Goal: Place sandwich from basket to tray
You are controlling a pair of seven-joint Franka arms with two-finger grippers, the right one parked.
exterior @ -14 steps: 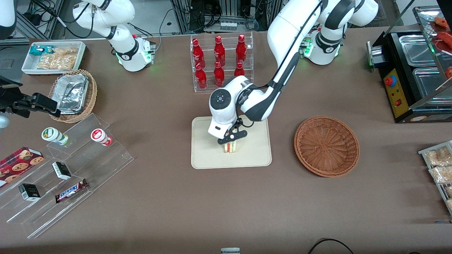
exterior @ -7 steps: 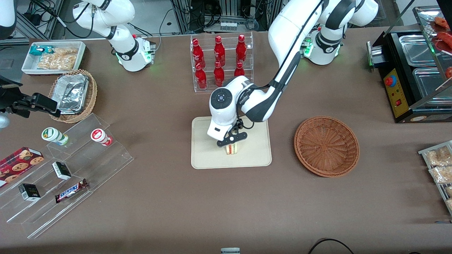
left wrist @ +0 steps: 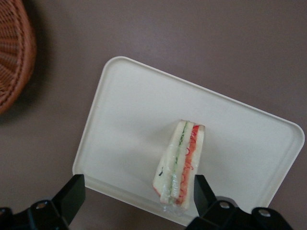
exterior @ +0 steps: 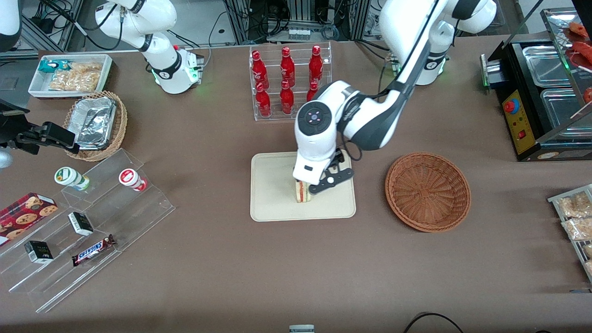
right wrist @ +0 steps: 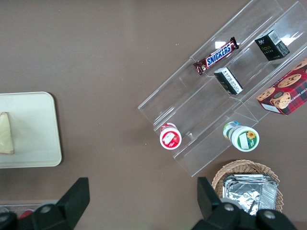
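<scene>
Since half a second ago, our gripper (exterior: 329, 181) has let go of the sandwich (exterior: 301, 191), risen and drifted toward the working arm's end of the table — earlier it sat low, right over the wedge. Now its fingers (left wrist: 72, 195) are spread wide with nothing between them; in the wrist view the sandwich (left wrist: 180, 166) shows free below, clear of both pads.

We find the sandwich standing on edge on the tray (exterior: 270, 210), its striped cut face turned up, near the tray's middle. The basket (exterior: 428, 191) lies empty, well apart toward the working arm's end. We judge the placing done; what remains is only to pull away cleanly.

As for handling, we judge the wedge light and soft — bread that dents under pressure — and it seems wrapped in clear film, which could be a little slippery. It balances on a narrow edge, so a brush from a finger might topple it. Were we to take it again, we would close gently across the two flat bread faces, near the thick middle of the wedge, not at the thin tip and not along the filling edge.

Relative to the tool, the sandwich now sits below the gripper and just beside it, toward the parked arm's end, not touching it.
</scene>
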